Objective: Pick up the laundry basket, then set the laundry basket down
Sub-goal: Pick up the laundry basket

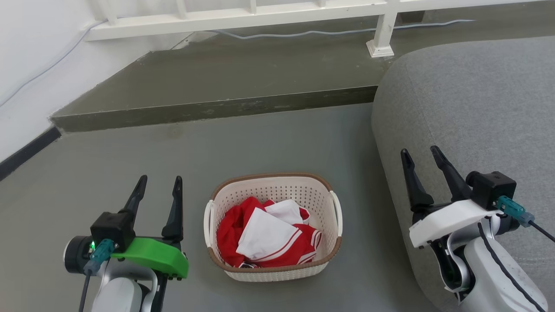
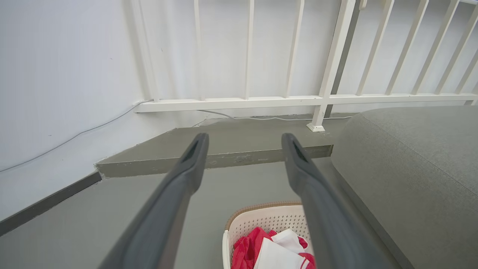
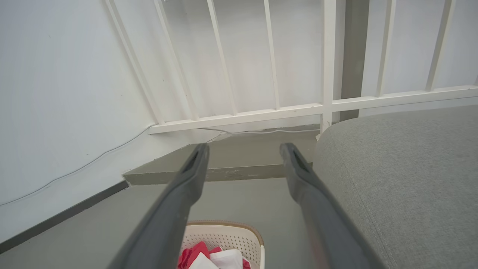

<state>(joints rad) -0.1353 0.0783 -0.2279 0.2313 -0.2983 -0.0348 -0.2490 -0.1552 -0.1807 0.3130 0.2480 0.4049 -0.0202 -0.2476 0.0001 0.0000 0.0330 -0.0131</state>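
In the left wrist view the bottom edge cuts off the small cream perforated plastic laundry basket [image 2: 261,222] with a brown woven-look rim, and a long dark finger [image 2: 321,209] of the left gripper [image 2: 244,140], blurred low down, hides part of it. The right wrist view cuts it off likewise, part of it behind a finger [image 3: 175,209] of the right gripper [image 3: 242,149].
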